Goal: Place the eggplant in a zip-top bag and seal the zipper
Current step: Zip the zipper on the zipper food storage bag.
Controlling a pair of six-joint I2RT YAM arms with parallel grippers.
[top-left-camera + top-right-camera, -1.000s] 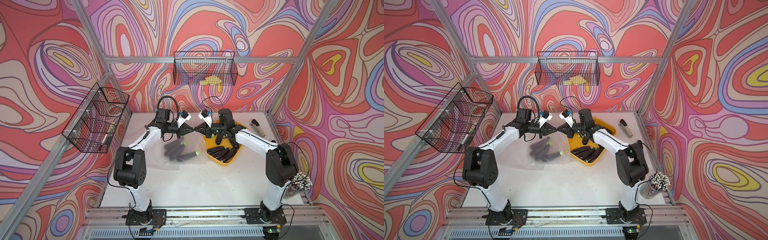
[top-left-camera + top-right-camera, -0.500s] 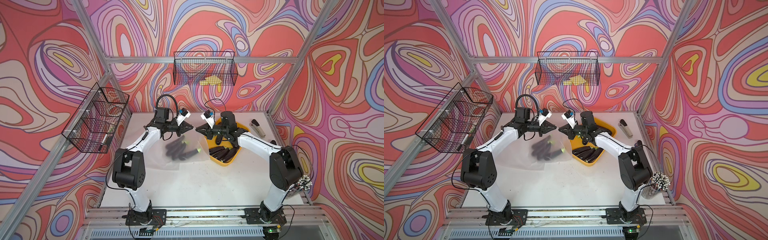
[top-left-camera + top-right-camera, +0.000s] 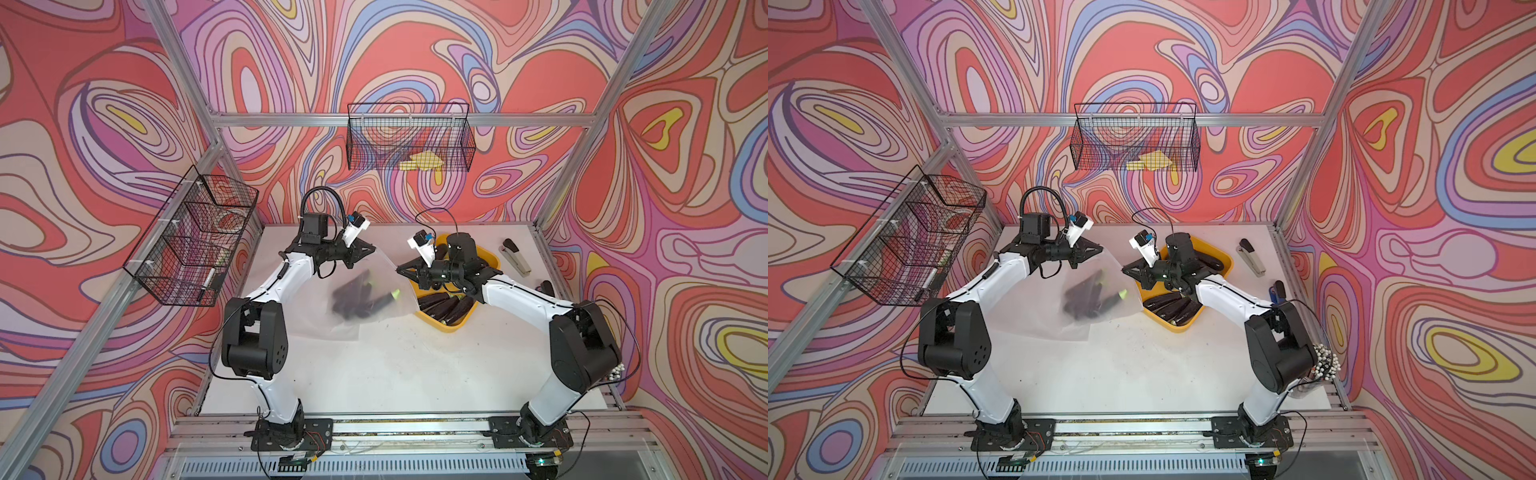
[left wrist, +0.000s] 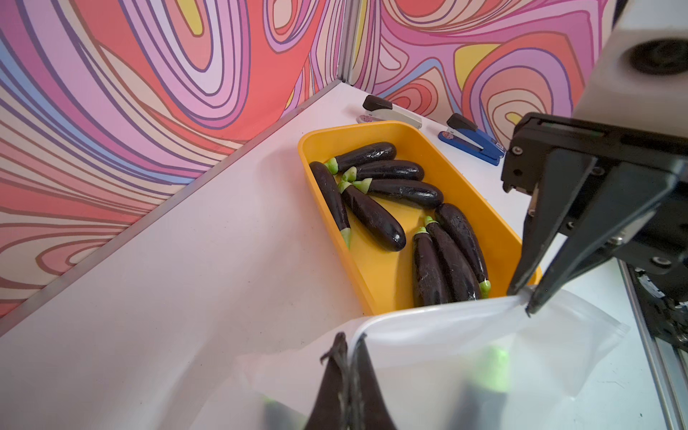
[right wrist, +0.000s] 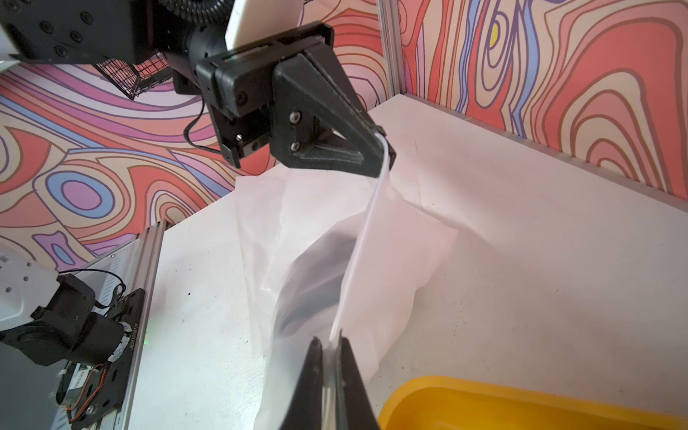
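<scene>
A translucent zip-top bag (image 3: 365,309) (image 3: 1090,316) rests on the white table with several dark eggplants (image 3: 353,297) (image 3: 1084,297) inside. Its white zipper strip (image 5: 363,238) (image 4: 428,309) runs taut as one line between my two grippers. My left gripper (image 4: 350,340) (image 3: 372,249) (image 5: 385,149) is shut on one end of the strip. A point partway along the strip sits in my right gripper (image 5: 329,340) (image 3: 399,269) (image 4: 525,298), also shut on it. The top edge of the bag is lifted off the table.
A yellow tray (image 3: 453,328) (image 4: 372,128) with several more eggplants (image 4: 376,219) stands just right of the bag, under the right arm. Two staplers (image 3: 515,257) (image 4: 473,141) lie at the back right. Wire baskets (image 3: 191,241) (image 3: 409,141) hang on the walls.
A second ago the two grippers met tip to tip at the middle of the bag's top. They have since drawn apart along the zipper, left going left, right going right.
</scene>
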